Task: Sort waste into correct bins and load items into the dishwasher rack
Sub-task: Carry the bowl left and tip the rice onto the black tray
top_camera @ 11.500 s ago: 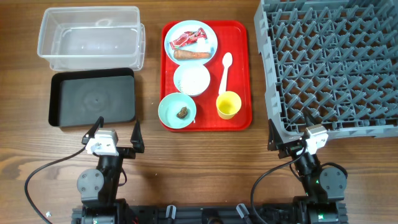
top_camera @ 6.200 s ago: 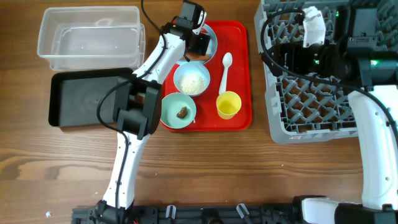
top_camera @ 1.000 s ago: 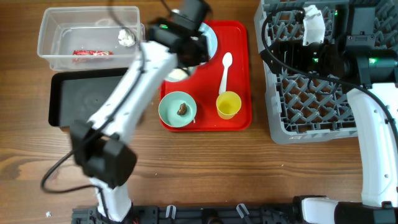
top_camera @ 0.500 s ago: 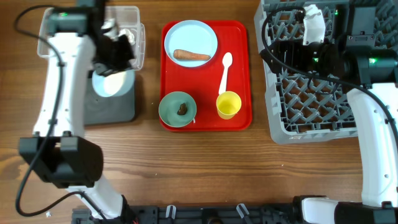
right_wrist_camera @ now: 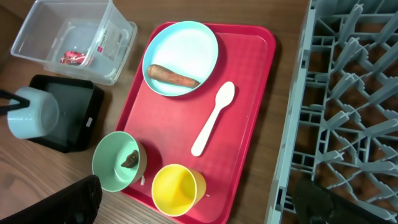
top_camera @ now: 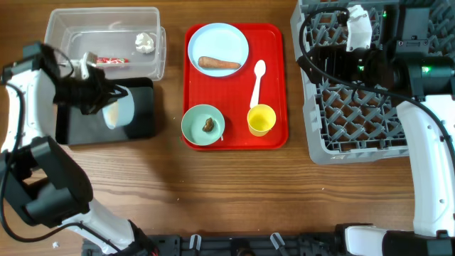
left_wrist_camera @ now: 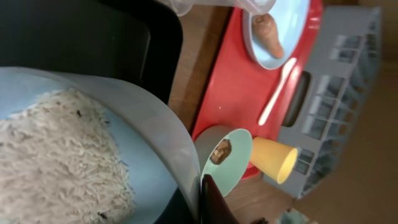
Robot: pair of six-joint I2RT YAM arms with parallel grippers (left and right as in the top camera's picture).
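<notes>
Light blue bowl (top_camera: pixel 118 109) above black tray (top_camera: pixel 144 114)

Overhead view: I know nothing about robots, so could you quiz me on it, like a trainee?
1. True or false: the carrot piece lies on the light blue plate.
2. What does the left end effector hold over the black tray? A yellow cup, B light blue bowl of rice, C spoon.
3. How many things lie in the clear tub?
Key: 1 true; 2 B; 3 two, the wrapper and the tissue.
</notes>
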